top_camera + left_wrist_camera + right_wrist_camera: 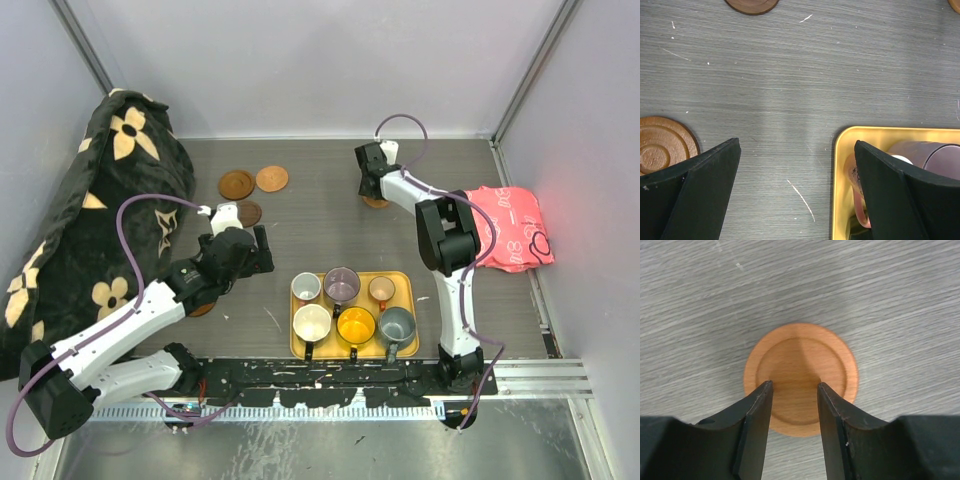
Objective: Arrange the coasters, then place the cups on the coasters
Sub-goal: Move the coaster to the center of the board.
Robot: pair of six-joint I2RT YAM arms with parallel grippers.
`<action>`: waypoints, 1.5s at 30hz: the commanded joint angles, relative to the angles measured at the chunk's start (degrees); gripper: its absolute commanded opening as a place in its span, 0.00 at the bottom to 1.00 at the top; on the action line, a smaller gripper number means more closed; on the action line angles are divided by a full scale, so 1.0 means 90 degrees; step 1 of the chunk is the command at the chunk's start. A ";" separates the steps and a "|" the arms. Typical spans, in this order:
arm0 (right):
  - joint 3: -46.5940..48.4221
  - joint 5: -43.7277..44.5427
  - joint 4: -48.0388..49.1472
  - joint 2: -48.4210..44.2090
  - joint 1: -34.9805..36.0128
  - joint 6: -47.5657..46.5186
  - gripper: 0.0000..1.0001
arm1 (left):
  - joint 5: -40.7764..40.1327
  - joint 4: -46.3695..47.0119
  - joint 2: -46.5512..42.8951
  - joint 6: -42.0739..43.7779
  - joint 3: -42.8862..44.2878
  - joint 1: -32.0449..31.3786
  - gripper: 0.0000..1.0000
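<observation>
Coasters (237,184) are being arranged, cups (355,325) waiting in the tray (411,298): right hand (795,386), narrowly parted, over an orange coaster (800,360); left hand (796,144) wide.

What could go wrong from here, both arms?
1. Right gripper sits over the light coaster, jaws narrower than the disc; it may push or slide it rather than lift.
2. Left gripper, wide open, overlaps the yellow tray beside the purple cup; descending could clip either.
</observation>
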 commanded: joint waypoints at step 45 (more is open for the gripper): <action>0.0479 -0.0614 0.0338 -0.0729 0.0139 -0.0255 0.49 | -0.0362 0.0478 -0.0084 0.0177 -0.0013 0.0003 0.98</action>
